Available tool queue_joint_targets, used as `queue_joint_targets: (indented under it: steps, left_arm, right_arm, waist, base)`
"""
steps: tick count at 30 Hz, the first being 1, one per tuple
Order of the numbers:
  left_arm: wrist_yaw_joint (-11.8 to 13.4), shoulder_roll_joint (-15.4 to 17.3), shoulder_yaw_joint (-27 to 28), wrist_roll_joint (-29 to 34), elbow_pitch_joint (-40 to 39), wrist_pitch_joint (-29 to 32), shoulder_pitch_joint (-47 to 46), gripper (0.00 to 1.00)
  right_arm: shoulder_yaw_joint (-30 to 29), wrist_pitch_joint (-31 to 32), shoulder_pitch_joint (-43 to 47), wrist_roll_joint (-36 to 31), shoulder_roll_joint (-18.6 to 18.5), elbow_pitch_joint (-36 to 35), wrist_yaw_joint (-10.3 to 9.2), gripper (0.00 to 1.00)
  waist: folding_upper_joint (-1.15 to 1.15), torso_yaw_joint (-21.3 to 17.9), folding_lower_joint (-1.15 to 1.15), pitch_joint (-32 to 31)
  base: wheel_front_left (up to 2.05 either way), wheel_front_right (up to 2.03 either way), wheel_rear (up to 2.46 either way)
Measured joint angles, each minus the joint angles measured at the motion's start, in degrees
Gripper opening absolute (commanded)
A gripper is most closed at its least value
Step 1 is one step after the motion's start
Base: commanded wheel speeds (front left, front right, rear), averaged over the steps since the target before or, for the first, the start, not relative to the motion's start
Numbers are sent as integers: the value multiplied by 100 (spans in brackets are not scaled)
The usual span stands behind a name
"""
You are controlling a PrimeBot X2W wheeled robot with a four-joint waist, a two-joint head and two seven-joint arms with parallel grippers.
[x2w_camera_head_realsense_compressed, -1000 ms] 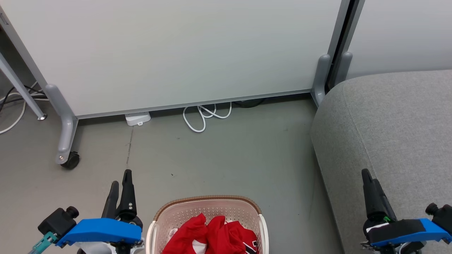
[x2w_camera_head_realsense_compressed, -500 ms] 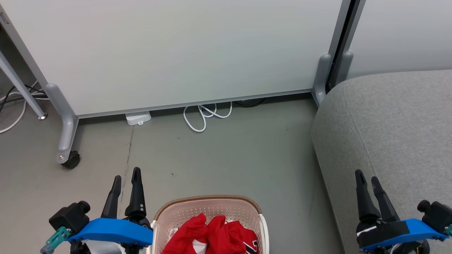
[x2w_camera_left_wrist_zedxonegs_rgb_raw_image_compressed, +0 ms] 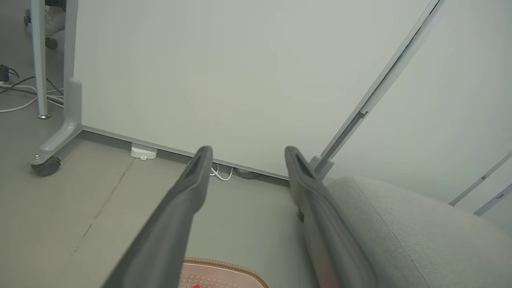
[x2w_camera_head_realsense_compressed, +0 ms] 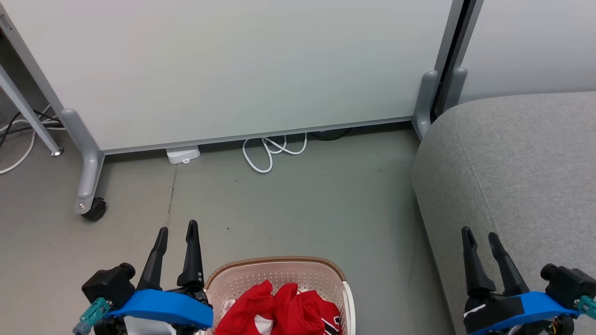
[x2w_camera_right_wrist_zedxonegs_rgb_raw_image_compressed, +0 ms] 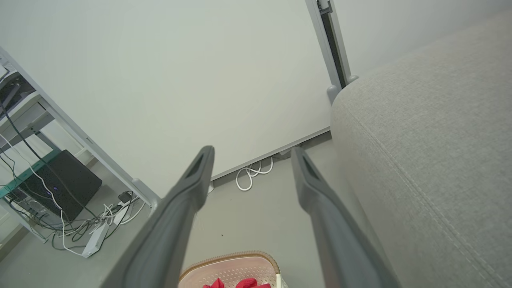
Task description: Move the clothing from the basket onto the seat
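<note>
Red clothing point(x2w_camera_head_realsense_compressed: 284, 311) sits in basket point(x2w_camera_head_realsense_compressed: 274, 261), seat point(x2w_camera_head_realsense_compressed: 521, 163) to its right.
L gripper point(x2w_camera_head_realsense_compressed: 177, 226) & R gripper point(x2w_camera_head_realsense_compressed: 479, 231): fingers spread wide, nothing held.

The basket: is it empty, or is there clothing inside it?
Not empty. Red clothing lies crumpled in a heap inside the basket.

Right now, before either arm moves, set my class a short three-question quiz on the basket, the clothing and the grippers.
1. True or false: the red clothing lies on the grey seat.
2. Choose one. The left gripper and right gripper are: A both shut on cloth; B both open and empty; C one open, one shut.
3. Fill in: the seat stands on the robot's ____ side of the basket.

Key: 1 false, it lies in the basket; 2 B; 3 right.
</note>
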Motion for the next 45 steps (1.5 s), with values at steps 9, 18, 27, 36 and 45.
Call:
queue_joint_targets:
  steps: [9,18,27,36,45]
  left_arm:
    - [-68,-2,-111,394,69,-142,-20,100]
    - [-99,-5,-143,773,138,-252,-43,100]
    - [-119,-12,-166,1206,169,-378,-87,100]
    - [-125,-23,-185,1588,213,-481,-90,100]
    - [-125,-31,-175,1753,234,-580,-90,100]
  right_arm:
    - [3,-86,4,-533,-5,-26,0,100]
    - [9,-201,15,-995,-11,-59,1,100]
    - [7,-323,34,-1488,-19,-75,1,100]
    - [11,-434,69,-1882,-24,-102,2,100]
    - [25,-530,74,-2204,-30,-119,2,100]
  waist:
    - [0,39,0,5]
    - [0,46,0,5]
    - [0,46,0,25]
    - [0,66,0,24]
    - [0,76,0,51]
  base:
    - [0,0,0]
    - [0,0,0]
    - [0,0,0]
    - [0,0,0]
    - [0,0,0]
